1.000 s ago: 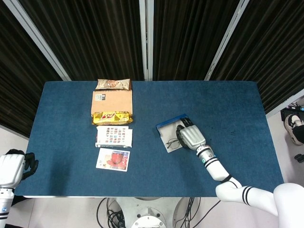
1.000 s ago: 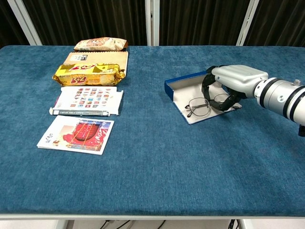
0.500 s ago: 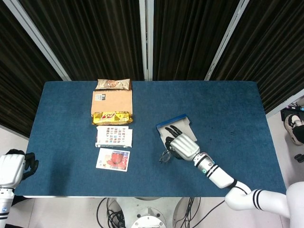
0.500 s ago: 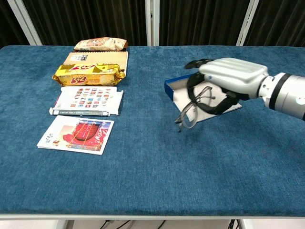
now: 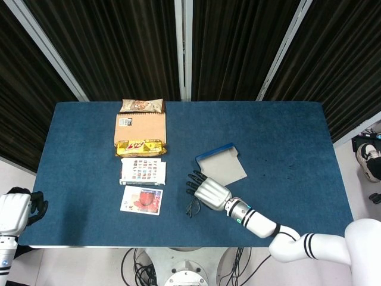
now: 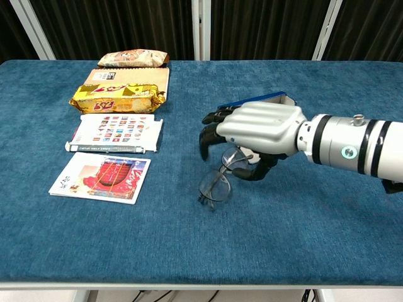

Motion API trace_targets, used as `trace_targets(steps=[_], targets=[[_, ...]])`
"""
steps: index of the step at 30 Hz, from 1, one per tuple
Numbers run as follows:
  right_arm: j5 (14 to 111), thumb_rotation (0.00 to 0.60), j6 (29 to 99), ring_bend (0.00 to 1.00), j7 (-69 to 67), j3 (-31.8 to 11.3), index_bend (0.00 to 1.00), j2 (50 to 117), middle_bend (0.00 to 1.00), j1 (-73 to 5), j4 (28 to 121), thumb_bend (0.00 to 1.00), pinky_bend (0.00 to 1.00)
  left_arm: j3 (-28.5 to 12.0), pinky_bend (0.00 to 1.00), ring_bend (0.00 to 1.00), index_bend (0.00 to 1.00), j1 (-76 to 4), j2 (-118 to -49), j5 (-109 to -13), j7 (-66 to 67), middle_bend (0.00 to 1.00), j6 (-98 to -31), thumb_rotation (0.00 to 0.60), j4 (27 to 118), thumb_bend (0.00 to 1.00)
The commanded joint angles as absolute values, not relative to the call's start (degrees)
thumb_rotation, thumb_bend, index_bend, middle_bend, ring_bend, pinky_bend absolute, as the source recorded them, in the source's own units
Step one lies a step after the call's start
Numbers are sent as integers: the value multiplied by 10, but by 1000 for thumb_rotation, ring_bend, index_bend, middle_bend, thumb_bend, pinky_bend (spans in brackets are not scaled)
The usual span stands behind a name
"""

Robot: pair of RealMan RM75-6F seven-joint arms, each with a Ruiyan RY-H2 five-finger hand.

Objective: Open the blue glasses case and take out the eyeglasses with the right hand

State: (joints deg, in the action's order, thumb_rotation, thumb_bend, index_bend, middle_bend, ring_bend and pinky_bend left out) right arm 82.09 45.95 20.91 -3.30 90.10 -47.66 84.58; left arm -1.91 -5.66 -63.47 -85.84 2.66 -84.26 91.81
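The blue glasses case [image 5: 221, 165] lies open on the table with its pale lining showing and nothing in it; in the chest view only its blue edge [image 6: 252, 99] and bits of the lining show behind my hand. My right hand [image 5: 208, 192] [image 6: 255, 132] hovers in front of and to the left of the case and holds the thin-framed eyeglasses [image 6: 217, 181] [image 5: 193, 205], which hang down from under its fingers. My left hand [image 5: 27, 208] stays off the table's left edge, fingers curled with nothing in them.
On the left of the table lie a snack packet [image 5: 141, 106], a brown spiral-bound notebook [image 5: 140, 127], a yellow wrapper [image 5: 140, 147], a picture card sheet [image 5: 143, 171] and a red-printed booklet [image 5: 141, 200]. Dark curtains stand behind the table.
My right hand lifted the eyeglasses out of the case and carried them forward and leftward. The case is left bare. The left hand has not moved.
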Motion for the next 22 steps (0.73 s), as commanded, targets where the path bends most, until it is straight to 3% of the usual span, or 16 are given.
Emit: trace_targets(steps=[1,12,18,22], targets=[[816,600,538,0,212,-36,0,853,25,-431,899,346,0,-19,428,579,756,-57,-635,-859,27,789,-843,600,918,409],[828,600,800,0,147,8,0,679,57,-232,1008,346,0,-19,428,580,756,-56,-636,-860,33,789,-845,600,920,409],[858,600,907,0,84,47,0,629,56,-132,1016,346,0,-19,427,580,756,-55,-637,-859,36,789,-846,600,920,409],[872,600,939,0,58,61,0,615,56,-92,1012,346,0,-19,427,579,756,-55,-637,-859,38,789,-846,600,921,409]])
